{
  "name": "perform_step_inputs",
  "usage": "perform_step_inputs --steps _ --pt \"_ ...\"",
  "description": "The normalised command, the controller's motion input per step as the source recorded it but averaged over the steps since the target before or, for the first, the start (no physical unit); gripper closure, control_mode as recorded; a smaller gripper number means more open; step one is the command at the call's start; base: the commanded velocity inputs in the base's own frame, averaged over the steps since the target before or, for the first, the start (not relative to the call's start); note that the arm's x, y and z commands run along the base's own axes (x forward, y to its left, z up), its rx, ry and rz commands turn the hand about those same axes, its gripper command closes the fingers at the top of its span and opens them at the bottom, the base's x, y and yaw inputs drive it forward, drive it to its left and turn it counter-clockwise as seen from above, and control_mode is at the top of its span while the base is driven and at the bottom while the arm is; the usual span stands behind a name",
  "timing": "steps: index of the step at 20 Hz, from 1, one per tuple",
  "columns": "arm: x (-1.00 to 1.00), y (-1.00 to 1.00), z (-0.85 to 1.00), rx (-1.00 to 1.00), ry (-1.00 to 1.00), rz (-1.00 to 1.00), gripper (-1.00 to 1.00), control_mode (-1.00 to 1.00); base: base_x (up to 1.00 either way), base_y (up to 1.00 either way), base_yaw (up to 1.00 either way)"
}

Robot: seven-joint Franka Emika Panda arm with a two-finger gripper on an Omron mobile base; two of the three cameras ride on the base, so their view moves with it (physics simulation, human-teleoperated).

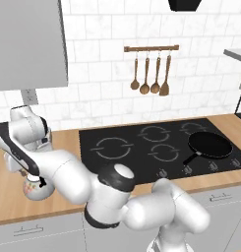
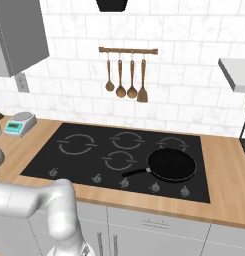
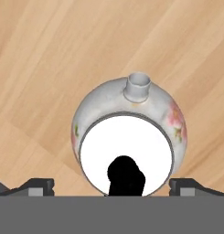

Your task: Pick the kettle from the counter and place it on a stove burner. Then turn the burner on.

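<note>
Under open pincer (image 3: 111, 185), kettle (image 3: 131, 132), perhaps untouched

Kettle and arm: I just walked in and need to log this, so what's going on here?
The robot arm has its open tool poised directly above the kettle, fingers either side of it, nothing gripped yet. The kettle sits on the counter, left of the cooktop. A frying pan occupies one right-hand burner.

Glossy glazed kettle (image 3: 131, 123) on matt wood-grain counter (image 3: 49, 55) — cooktop (image 2: 119, 150) smooth black glass.
</note>
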Motion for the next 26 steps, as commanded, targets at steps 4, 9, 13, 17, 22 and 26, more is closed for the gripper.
perform_step_inputs --steps 4,9,13,17,22,26 --pt "-0.20 -0.02 -0.01 0.00 0.00 0.00 -1.00 -1.00 0.00 0.00 0.00" --pt "-0.15 -0.06 -0.06 0.00 0.00 0.00 -1.00 -1.00 0.00 0.00 0.00" --pt "0.00 -0.21 -0.15 0.00 0.00 0.00 -1.00 -1.00 0.00 0.00 0.00" --pt "0.00 -0.11 -0.06 0.00 0.00 0.00 -1.00 -1.00 0.00 0.00 0.00" --pt "0.00 0.00 0.00 0.00 0.00 0.00 1.00 -1.00 0.00 0.00 0.00" --pt "0.00 0.00 0.00 0.00 0.00 0.00 1.00 -1.00 0.00 0.00 0.00"
